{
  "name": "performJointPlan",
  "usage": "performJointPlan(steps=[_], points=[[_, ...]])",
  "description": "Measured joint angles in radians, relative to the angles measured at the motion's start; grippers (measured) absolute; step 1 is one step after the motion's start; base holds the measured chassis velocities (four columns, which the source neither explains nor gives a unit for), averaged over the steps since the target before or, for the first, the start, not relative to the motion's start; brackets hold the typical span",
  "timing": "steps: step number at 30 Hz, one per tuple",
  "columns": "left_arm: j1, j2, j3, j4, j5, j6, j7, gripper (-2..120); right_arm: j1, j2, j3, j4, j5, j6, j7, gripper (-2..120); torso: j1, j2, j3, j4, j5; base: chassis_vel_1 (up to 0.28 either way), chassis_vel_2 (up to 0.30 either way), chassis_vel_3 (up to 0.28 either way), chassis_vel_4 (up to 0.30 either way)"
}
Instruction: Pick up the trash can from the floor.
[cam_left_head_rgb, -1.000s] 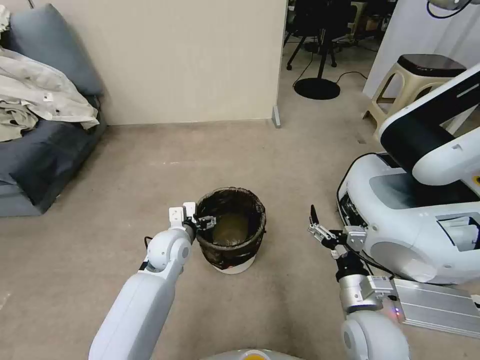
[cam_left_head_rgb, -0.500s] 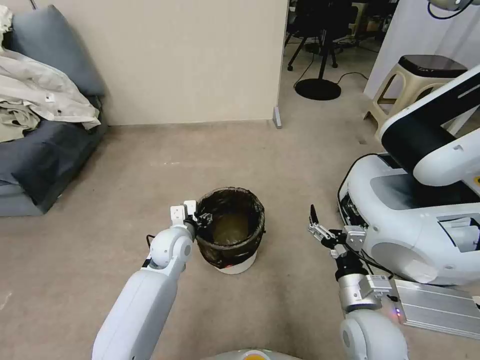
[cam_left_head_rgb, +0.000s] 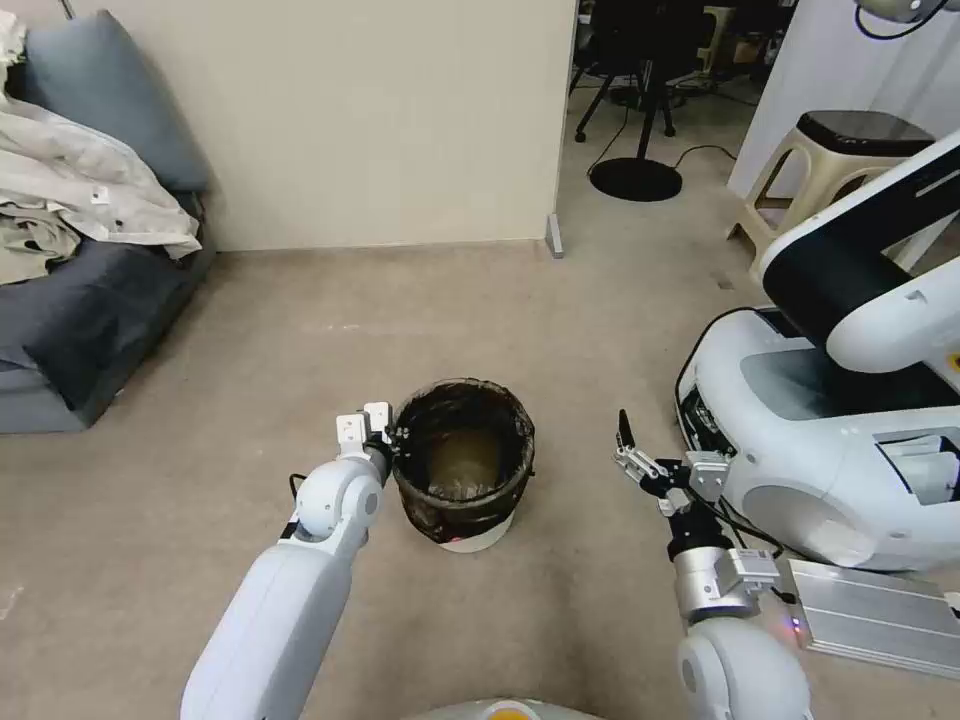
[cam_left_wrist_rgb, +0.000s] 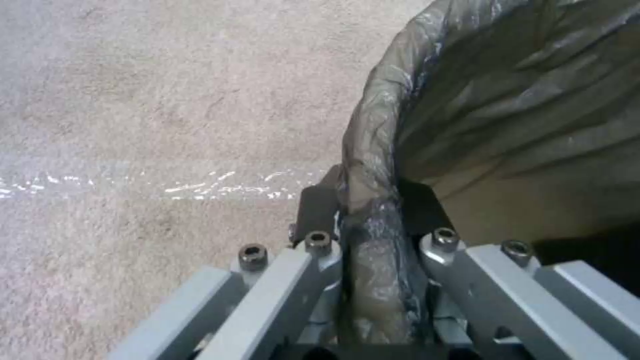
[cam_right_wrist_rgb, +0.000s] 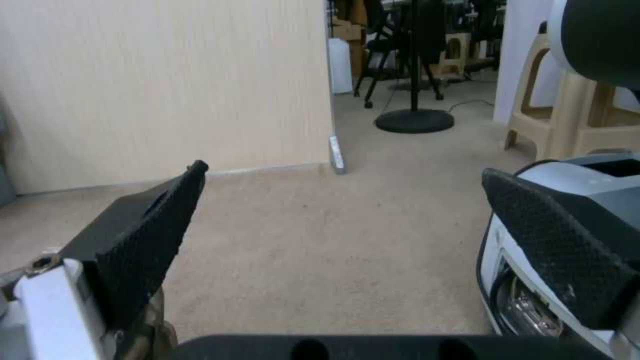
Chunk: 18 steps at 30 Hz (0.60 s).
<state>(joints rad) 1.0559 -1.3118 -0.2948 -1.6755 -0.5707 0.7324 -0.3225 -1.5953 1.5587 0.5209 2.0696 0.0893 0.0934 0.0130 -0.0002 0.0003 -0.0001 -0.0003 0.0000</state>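
Note:
The trash can (cam_left_head_rgb: 462, 470), a small white bin lined with a dark crinkly bag, stands upright on the beige floor (cam_left_head_rgb: 300, 330) straight ahead of me. My left gripper (cam_left_head_rgb: 392, 438) is at the can's left rim and shut on it. In the left wrist view the left gripper (cam_left_wrist_rgb: 370, 200) pinches the bag-covered rim (cam_left_wrist_rgb: 373, 150), with one finger (cam_left_wrist_rgb: 319, 200) outside the can and the other inside. My right gripper (cam_left_head_rgb: 630, 450) hovers open to the right of the can, apart from it. Nothing lies between the right gripper's (cam_right_wrist_rgb: 343, 175) pads.
A large white robot base (cam_left_head_rgb: 820, 440) stands close on the right, with a metal plate (cam_left_head_rgb: 870, 610) beside it. A grey sofa (cam_left_head_rgb: 80, 300) with crumpled cloth sits at the left. A beige partition wall (cam_left_head_rgb: 380, 120) rises behind. A stool (cam_left_head_rgb: 840, 150) and a black stand base (cam_left_head_rgb: 634, 177) are farther back.
The left gripper's fingers, open over the can's left rim a second ago, have closed on it. The can's rim shifted slightly. The right arm has barely moved.

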Motion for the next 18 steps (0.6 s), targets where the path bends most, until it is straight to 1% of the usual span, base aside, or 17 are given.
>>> performJointPlan(steps=[8, 11, 13, 15, 17, 18], points=[[0.025, -0.001, -0.026, -0.025, -0.013, 0.000, 0.001, 6, -0.001, -0.001, -0.001, -0.001, 0.000, 0.002, 0.000, 100, 0.000, 0.000, 0.000, 0.0002, -0.0002, 0.000, 0.000, 0.000, 0.000], [0.051, -0.003, -0.052, -0.060, -0.031, 0.003, 0.000, 5, -0.006, -0.002, -0.002, 0.003, 0.000, 0.003, 0.000, 100, 0.000, 0.000, 0.000, 0.0003, -0.0006, 0.000, 0.000, 0.000, 0.000], [0.056, -0.004, -0.056, -0.067, -0.035, 0.004, 0.000, 4, -0.007, -0.003, -0.002, 0.004, 0.000, 0.003, 0.000, 100, 0.000, 0.000, 0.000, 0.0003, -0.0007, 0.000, 0.000, 0.000, 0.000], [0.082, -0.006, -0.088, -0.112, -0.063, 0.010, 0.002, 2, -0.011, -0.005, -0.002, 0.009, 0.000, 0.003, 0.000, 100, 0.000, 0.000, 0.001, 0.0001, -0.0013, 0.000, 0.000, 0.000, 0.000], [0.086, -0.005, -0.093, -0.119, -0.067, 0.011, 0.002, 1, -0.011, -0.005, -0.002, 0.010, 0.000, 0.003, 0.000, 100, 0.000, 0.000, 0.001, 0.0002, -0.0013, 0.000, 0.000, 0.000, 0.000], [0.101, -0.002, -0.110, -0.151, -0.088, 0.009, 0.001, 1, -0.013, -0.005, -0.001, 0.014, 0.000, 0.003, 0.000, 100, 0.000, 0.000, 0.001, 0.0000, -0.0012, 0.000, 0.000, 0.000, 0.000]])
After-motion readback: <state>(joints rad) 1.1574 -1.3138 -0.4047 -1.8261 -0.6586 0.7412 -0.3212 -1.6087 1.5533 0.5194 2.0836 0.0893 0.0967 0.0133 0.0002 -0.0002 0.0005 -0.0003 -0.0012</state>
